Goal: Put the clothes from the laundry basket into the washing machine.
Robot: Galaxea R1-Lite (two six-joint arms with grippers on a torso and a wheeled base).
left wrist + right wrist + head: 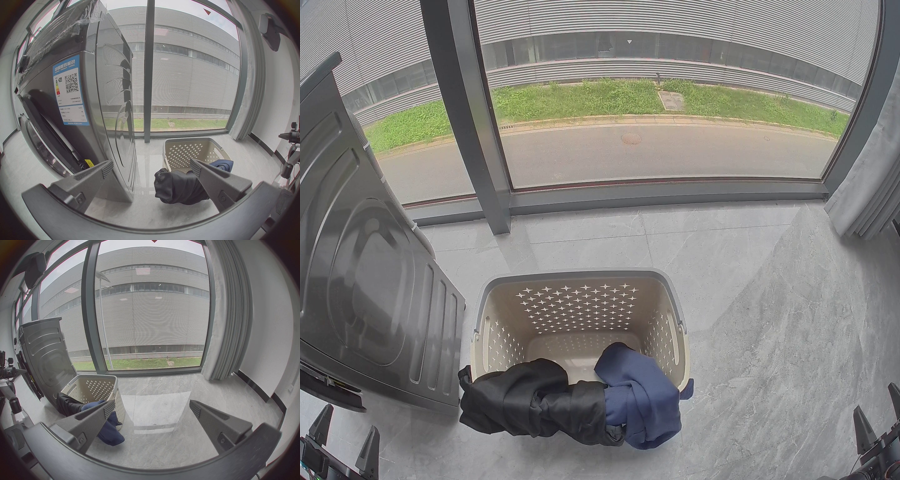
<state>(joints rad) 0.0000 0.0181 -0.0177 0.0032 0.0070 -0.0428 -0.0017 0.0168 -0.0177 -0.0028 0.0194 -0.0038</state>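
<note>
Black garment [534, 400] and blue garment [640, 400] hang over the near rim of the laundry basket [575, 306], an easy reach I judge; the washing machine [369, 300] stands just left. I hold my left gripper [349, 422] and right gripper [875, 400] low, spread wide, empty, ready to grab.

Laundry corner: washing machine [78, 103], laundry basket [578, 312], marble floor [787, 300], big window [650, 94].

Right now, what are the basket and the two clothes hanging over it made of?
The basket looks like hard matte beige plastic: its walls have moulded star-shaped holes. The black garment seems smooth, slightly shiny fabric, the blue garment soft matte cloth; both fold and sag.
</note>
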